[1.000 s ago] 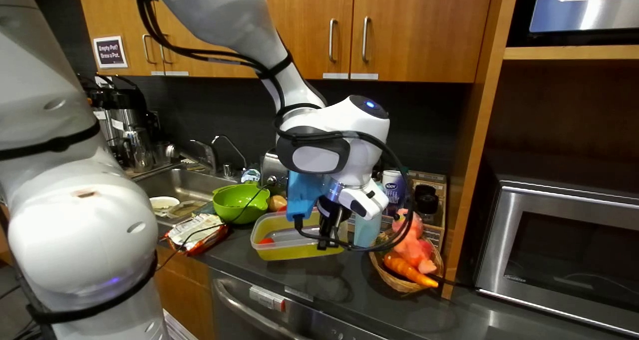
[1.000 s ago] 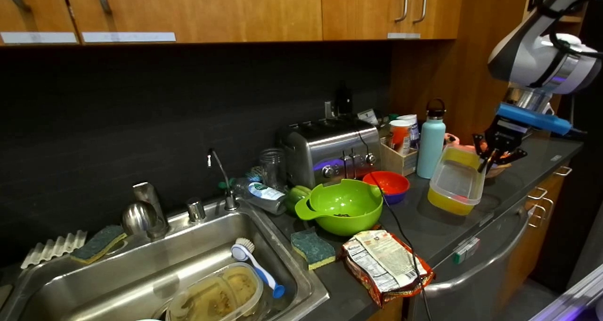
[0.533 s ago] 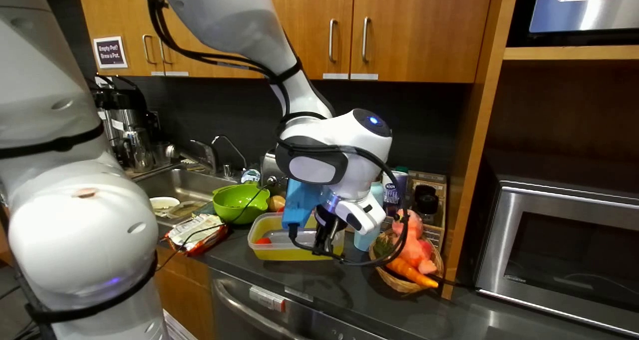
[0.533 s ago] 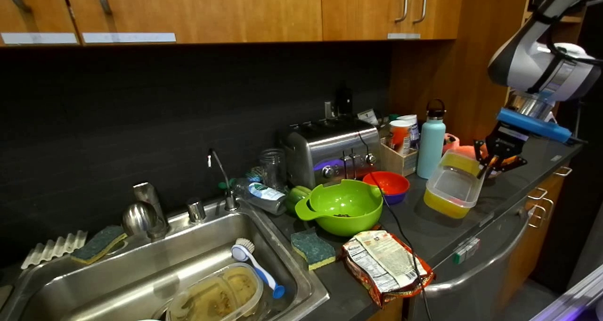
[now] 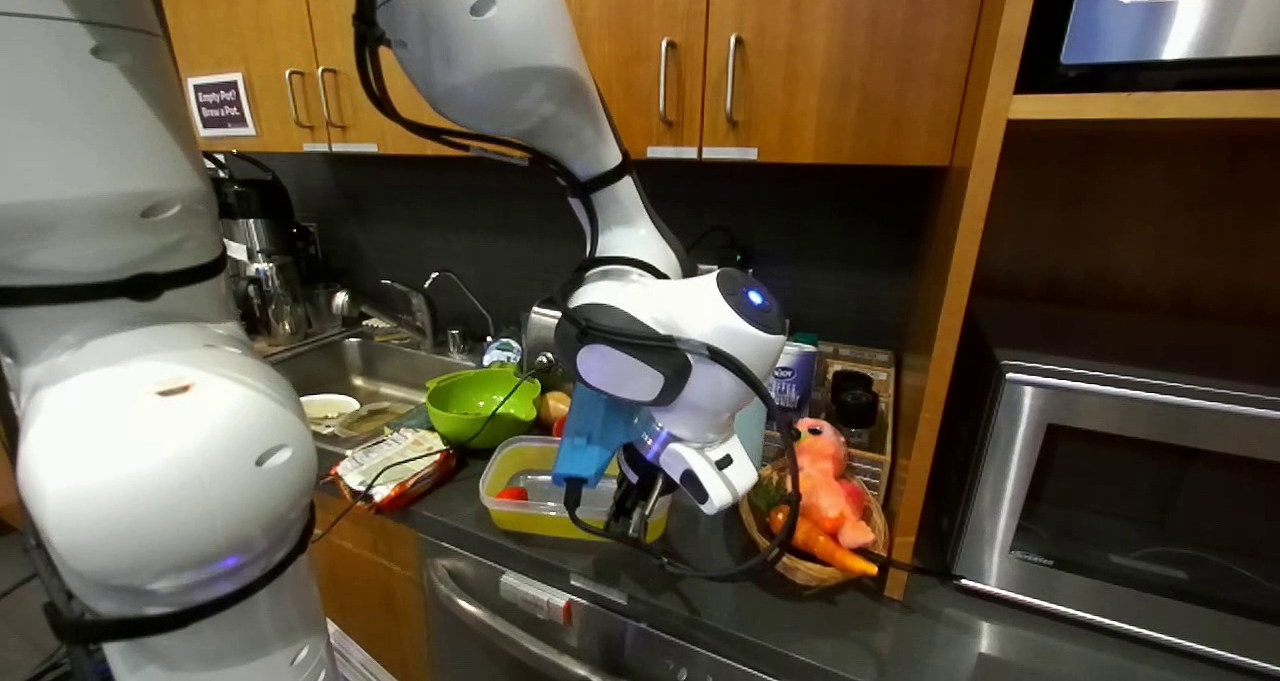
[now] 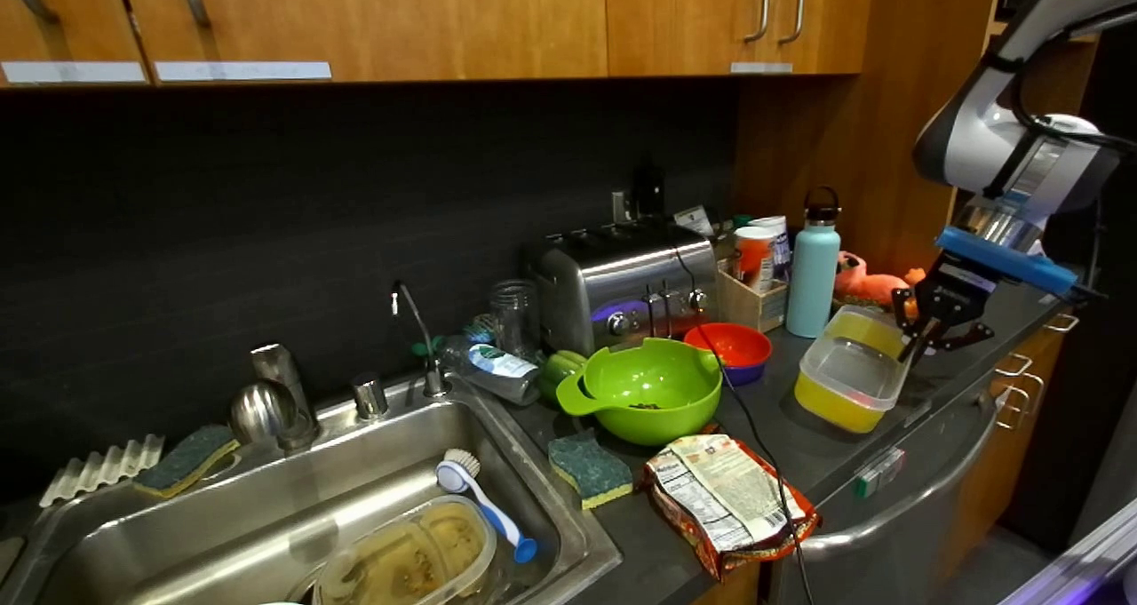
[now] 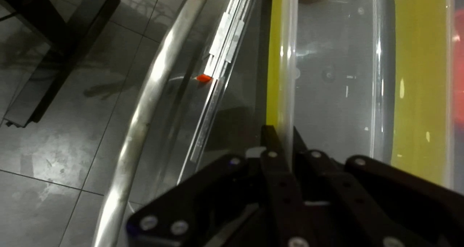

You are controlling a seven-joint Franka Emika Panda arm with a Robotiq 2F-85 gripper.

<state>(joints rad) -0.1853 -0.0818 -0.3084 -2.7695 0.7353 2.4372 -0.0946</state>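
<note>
A translucent container with yellow sides (image 6: 830, 405) hangs from or rests at my gripper (image 6: 908, 349), low over the dark counter. In the wrist view the black fingers (image 7: 270, 141) straddle its near long wall (image 7: 282, 76), one outside and one inside, shut on it. A small red thing (image 5: 512, 494) lies inside toward one end of the container. Whether the container's base touches the counter I cannot tell. In an exterior view the wrist and the blue camera mount (image 5: 590, 436) partly hide the fingers.
A basket (image 5: 790, 566) with a pink plush and a carrot stands beside the arm. Nearby are a blue bottle (image 6: 813, 276), a red bowl (image 6: 728, 346), a green bowl (image 6: 657, 401), a toaster (image 6: 640, 272) and a snack bag (image 6: 728, 498). The dishwasher handle (image 6: 906, 507) juts out below the counter edge.
My gripper and the container have moved down together, shifting slightly left in one exterior view. The hold on the wall stays the same. More of the pink plush now shows.
</note>
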